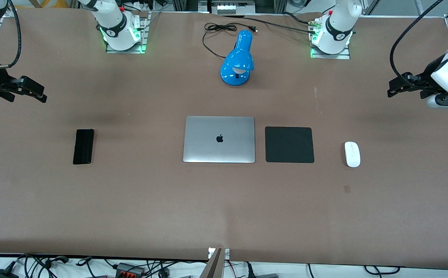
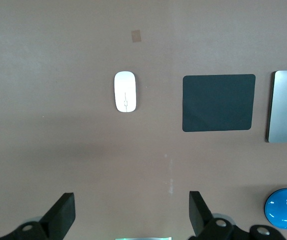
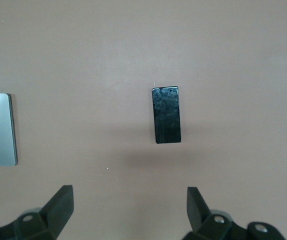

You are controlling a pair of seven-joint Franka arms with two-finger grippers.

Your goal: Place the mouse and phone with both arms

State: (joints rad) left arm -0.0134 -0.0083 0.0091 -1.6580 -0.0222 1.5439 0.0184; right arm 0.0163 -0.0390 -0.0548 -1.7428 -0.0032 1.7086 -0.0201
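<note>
The white oval mouse lies on the table toward the left arm's end, beside the black mouse pad; it also shows in the left wrist view. The black phone lies toward the right arm's end and shows in the right wrist view. My left gripper hangs open and empty high over the table's left-arm end, its own view showing the jaws wide apart. My right gripper hangs open and empty over the right-arm end, jaws wide apart.
A closed silver laptop lies mid-table, between the phone and the mouse pad. A blue desk lamp with a black cord stands farther from the front camera than the laptop. The arm bases stand along the table's top edge.
</note>
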